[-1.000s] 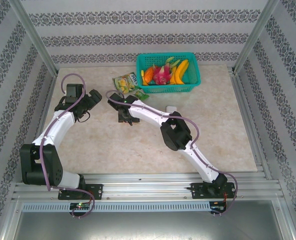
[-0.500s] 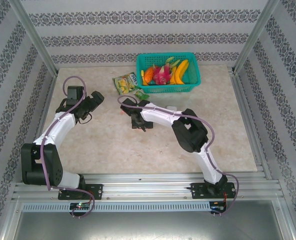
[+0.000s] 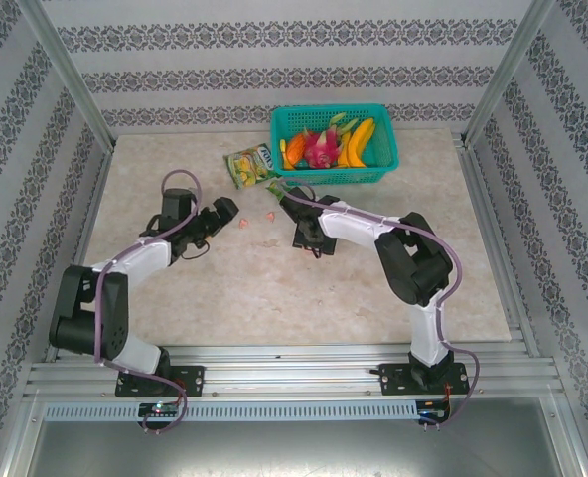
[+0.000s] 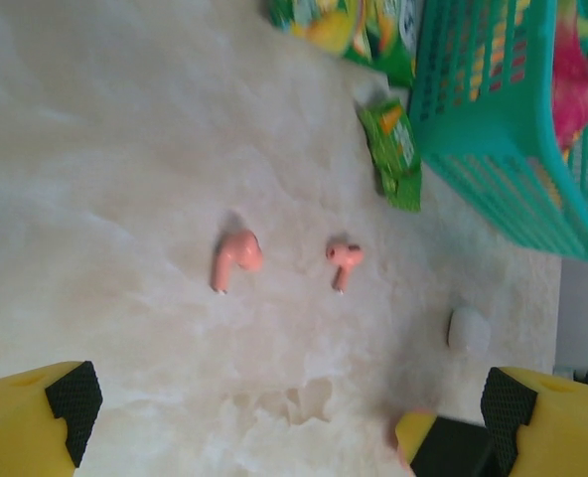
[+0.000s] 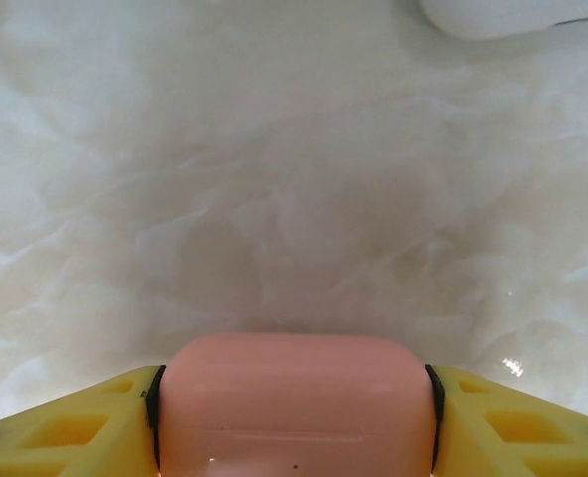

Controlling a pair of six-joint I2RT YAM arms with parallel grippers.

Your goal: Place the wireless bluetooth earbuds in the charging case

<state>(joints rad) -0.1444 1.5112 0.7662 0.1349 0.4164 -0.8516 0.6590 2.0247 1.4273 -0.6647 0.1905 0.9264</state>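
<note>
Currently a pink case (image 5: 296, 402) is clamped in the right jaws. Over the desk (image 4: 125, 149) the left jaws are held wide open; two pink earbuds (image 4: 236, 260) (image 4: 344, 260) are seen lying there, apart.

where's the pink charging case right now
In the right wrist view the pink charging case sits low and centre, clamped in the right gripper, with a white case on the table at the upper right.
</note>
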